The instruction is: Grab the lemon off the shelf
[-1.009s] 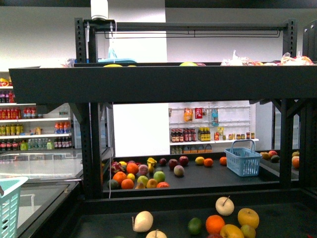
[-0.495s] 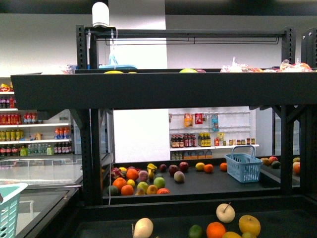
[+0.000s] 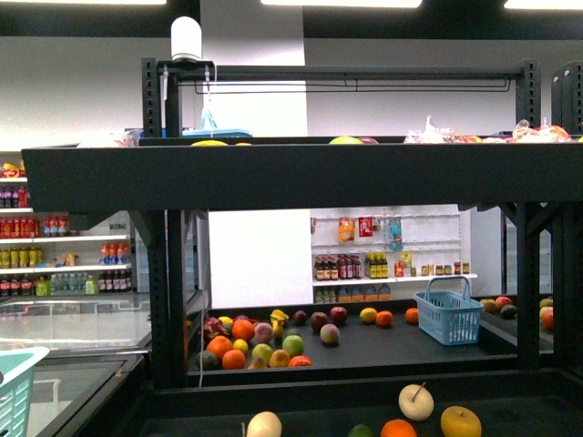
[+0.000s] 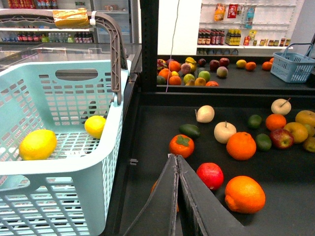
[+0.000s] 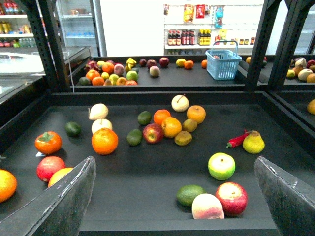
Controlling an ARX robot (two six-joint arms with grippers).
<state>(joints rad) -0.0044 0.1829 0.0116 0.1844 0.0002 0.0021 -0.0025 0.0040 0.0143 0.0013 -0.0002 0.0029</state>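
Note:
The shelf (image 3: 301, 177) is a black tiered rack; its lower tray (image 5: 147, 182) holds many loose fruits. Two bright yellow oval lemons (image 4: 38, 144) (image 4: 95, 126) lie inside the teal basket (image 4: 59, 169) in the left wrist view. A small yellow fruit (image 3: 367, 315) lies on the far rack; I cannot tell if it is a lemon. My left gripper (image 4: 175, 160) is shut and empty, above the tray beside the basket. My right gripper (image 5: 173, 160) is open and empty over bare tray, short of a green apple (image 5: 221, 166). Neither arm shows in the front view.
Near the left gripper lie a red apple (image 4: 210, 175), a large orange (image 4: 244, 193) and a persimmon (image 4: 181, 145). A lime (image 5: 190, 194), peach (image 5: 207, 206) and red apple (image 5: 231, 197) sit at the tray's front edge. A blue basket (image 3: 447, 315) stands on the far rack.
In the front view the whole scene has slid downward: the upper tray sits lower in the frame and the near tray's fruits have dropped toward the bottom edge.

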